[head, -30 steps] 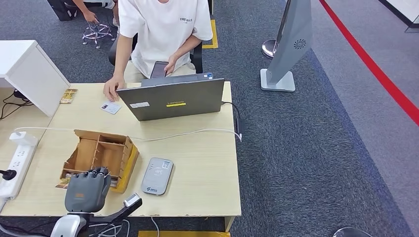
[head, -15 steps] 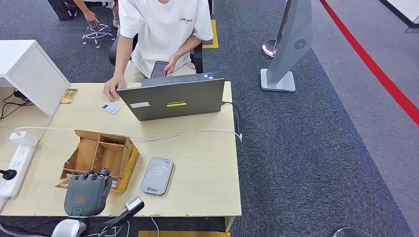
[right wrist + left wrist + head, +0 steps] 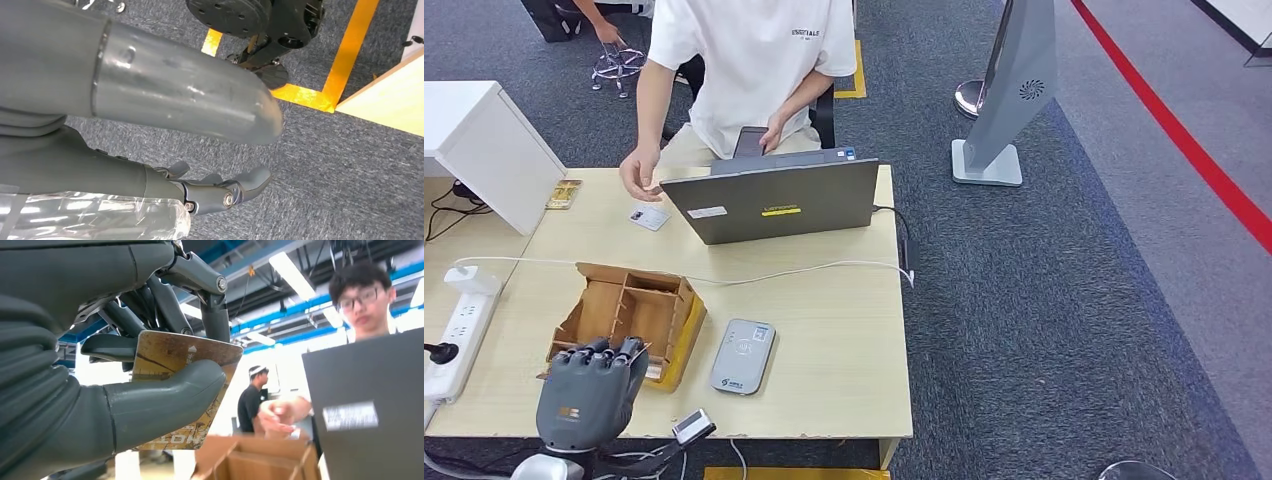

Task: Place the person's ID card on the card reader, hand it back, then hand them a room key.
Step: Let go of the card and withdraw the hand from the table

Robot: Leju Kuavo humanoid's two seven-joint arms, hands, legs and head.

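Over desk point(image 3: 824, 330), wrist view reveals left hand point(image 3: 150, 390) fingers pinching room key point(image 3: 190, 370); right hand point(image 3: 220, 192) fingers loose, empty

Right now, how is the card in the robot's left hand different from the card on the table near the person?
The held card is brown and patterned; the table card is white. The held card is pinched in the left hand above the table; the table card lies flat beside the laptop, near the person's hand. Both are small and flat.
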